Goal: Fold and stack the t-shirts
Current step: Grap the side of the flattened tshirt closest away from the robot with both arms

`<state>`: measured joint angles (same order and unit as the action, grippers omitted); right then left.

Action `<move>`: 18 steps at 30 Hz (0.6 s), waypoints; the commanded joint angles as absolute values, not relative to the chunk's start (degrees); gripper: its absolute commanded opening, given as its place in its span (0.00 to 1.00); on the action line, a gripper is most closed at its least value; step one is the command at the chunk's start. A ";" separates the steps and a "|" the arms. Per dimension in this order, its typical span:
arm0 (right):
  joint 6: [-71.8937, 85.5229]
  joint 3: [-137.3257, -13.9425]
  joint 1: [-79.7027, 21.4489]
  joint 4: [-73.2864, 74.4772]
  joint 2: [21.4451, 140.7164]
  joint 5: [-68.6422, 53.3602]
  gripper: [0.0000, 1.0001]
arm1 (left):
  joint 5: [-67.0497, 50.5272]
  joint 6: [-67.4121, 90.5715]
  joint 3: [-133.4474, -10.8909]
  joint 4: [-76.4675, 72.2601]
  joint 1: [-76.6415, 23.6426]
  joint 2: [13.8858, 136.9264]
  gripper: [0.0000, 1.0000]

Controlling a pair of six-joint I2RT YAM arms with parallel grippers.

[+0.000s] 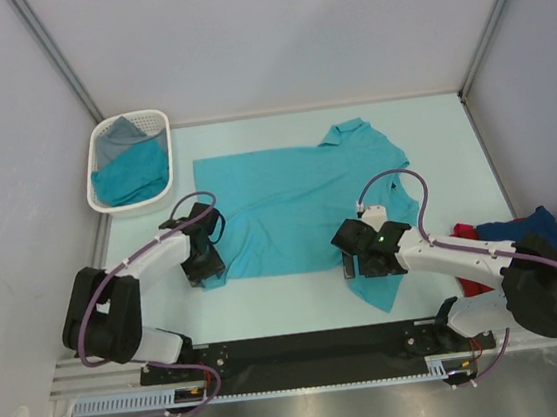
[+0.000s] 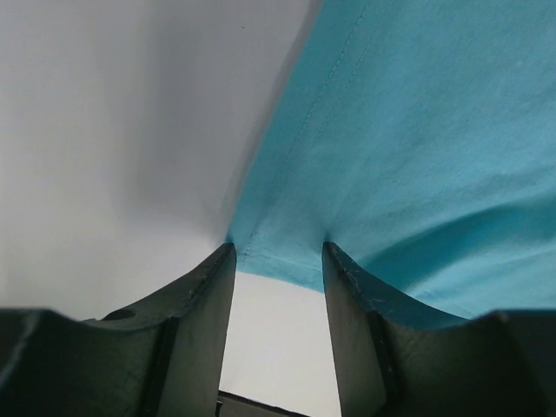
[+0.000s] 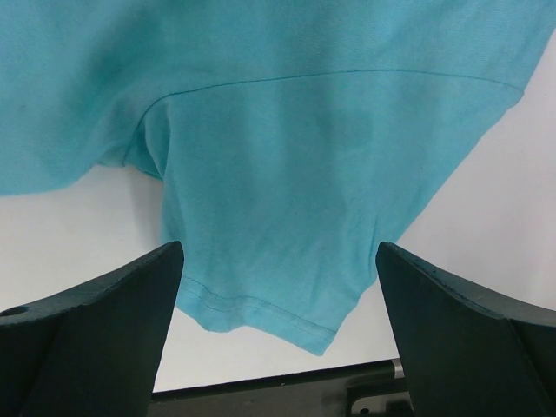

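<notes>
A teal t-shirt (image 1: 293,202) lies spread flat on the white table, collar to the far right. My left gripper (image 1: 207,267) is down at its near-left hem corner. In the left wrist view the corner of the t-shirt (image 2: 287,252) sits between the two fingertips of the left gripper (image 2: 278,254), with a clear gap between the jaws. My right gripper (image 1: 367,264) hovers over the near sleeve. In the right wrist view the sleeve hem (image 3: 261,308) lies between the wide-open fingers of the right gripper (image 3: 280,256), which touch nothing.
A white slotted basket (image 1: 101,193) at the far left holds a teal shirt (image 1: 139,174) and a grey one (image 1: 127,130). A navy shirt (image 1: 514,227) and a red one (image 1: 466,235) lie bunched at the right edge by the right arm. Walls enclose the table.
</notes>
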<state>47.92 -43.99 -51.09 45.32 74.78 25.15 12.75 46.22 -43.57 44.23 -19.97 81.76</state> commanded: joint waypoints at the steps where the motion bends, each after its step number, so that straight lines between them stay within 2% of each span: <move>1: 48.16 -44.74 -50.63 45.70 75.50 25.84 1.00 | 11.78 45.88 -42.80 42.98 -19.25 81.74 0.52; 5: 47.90 -45.00 -50.54 45.62 75.85 25.66 1.00 | 12.30 46.49 -42.36 44.21 -19.25 79.37 0.62; 11: 47.37 -45.44 -50.45 44.74 77.34 25.05 1.00 | 12.92 47.02 -42.01 45.79 -19.25 76.20 0.67; 13: 47.37 -45.61 -50.54 44.47 77.61 24.96 1.00 | 12.83 46.85 -42.19 45.70 -19.25 76.46 0.66; 18: 47.63 -45.70 -50.45 44.65 77.78 24.96 0.99 | 11.78 46.93 -41.40 44.92 -19.25 77.61 0.54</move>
<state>47.72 -44.05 -50.74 45.04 77.76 24.56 12.23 46.48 -42.09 45.47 -19.73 77.78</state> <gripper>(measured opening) 0.994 0.567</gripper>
